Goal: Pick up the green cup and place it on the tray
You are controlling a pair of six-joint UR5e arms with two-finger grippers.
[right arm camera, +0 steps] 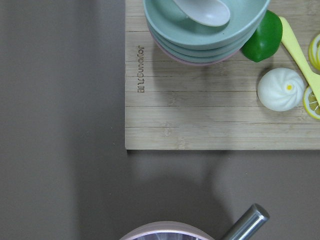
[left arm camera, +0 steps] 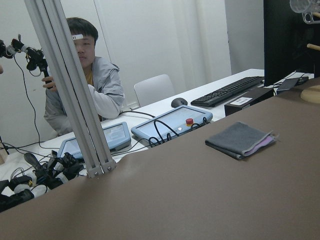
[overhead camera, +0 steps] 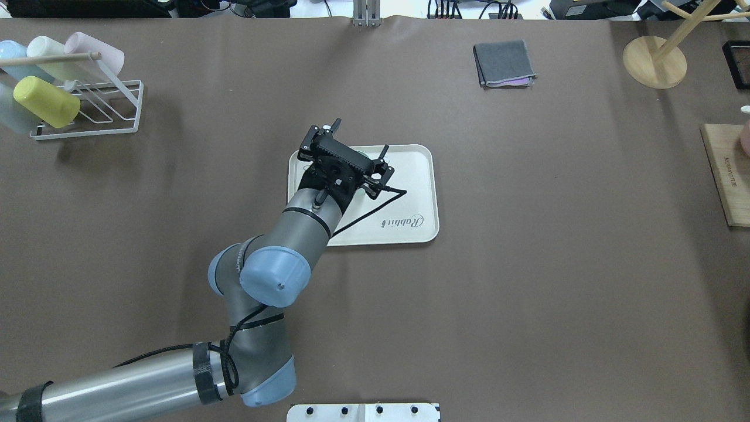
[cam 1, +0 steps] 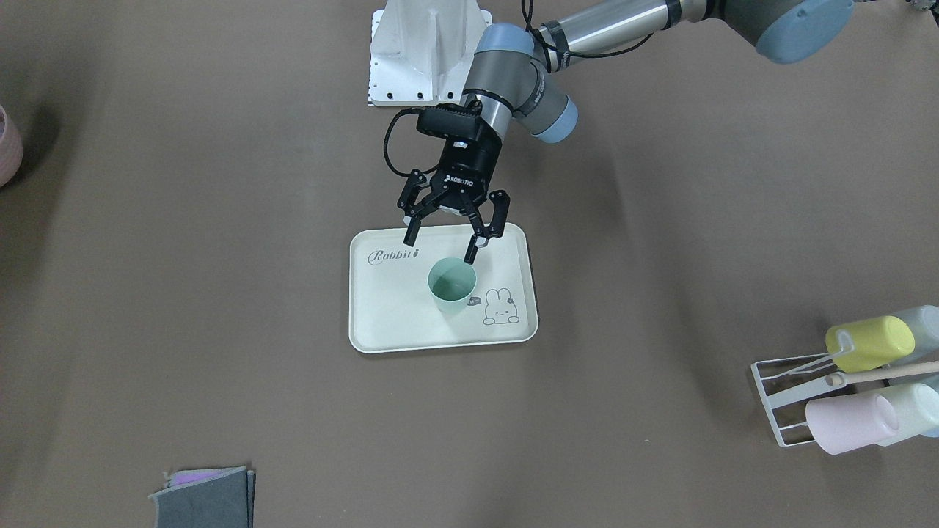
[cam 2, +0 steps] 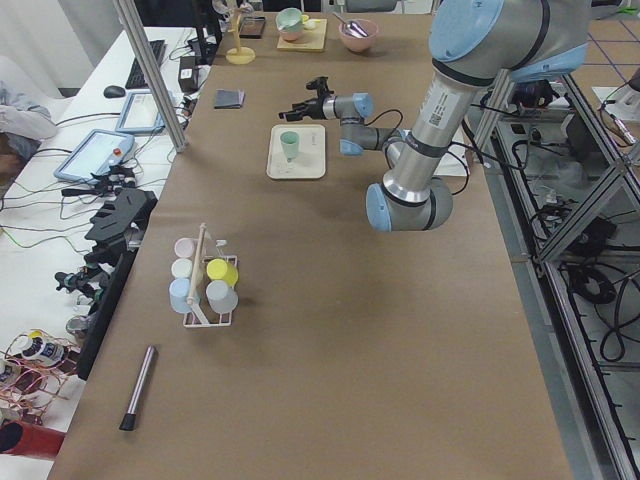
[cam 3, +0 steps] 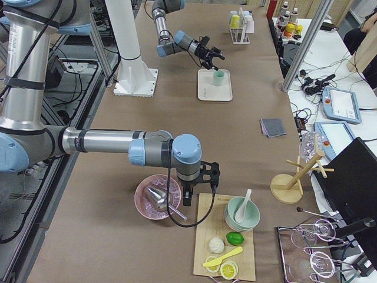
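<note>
The green cup (cam 1: 452,286) stands upright on the tray (cam 1: 396,315), mouth up and its long axis vertical, near the tray's middle and just beside the printed bunny. From how it lies, the placing itself looks done. The left gripper (cam 1: 440,248) hangs over the tray with its jaws spread wide and nothing between them. The relation that counts is this: the cup sits about as far out from the robot's base as the fingertips, and lower than them. In the front-facing view one fingertip (cam 1: 471,257) overlaps the near rim of the cup, but both side views show the gripper raised above the cup and reaching about as far out, so it appears to be apart from it. The overhead view cannot settle this, since the wrist hides the cup there. A retreat would therefore best go up and back along the arm's own line, away from the rim, because any forward or downward drift could tip the light tumbler. The left arm is the only one near. The right gripper (cam 3: 200,191) is well apart at the table's other end, above a pink bowl (cam 3: 154,200) and just beside a wooden board (cam 3: 206,247) — its fingers are apart.
</note>
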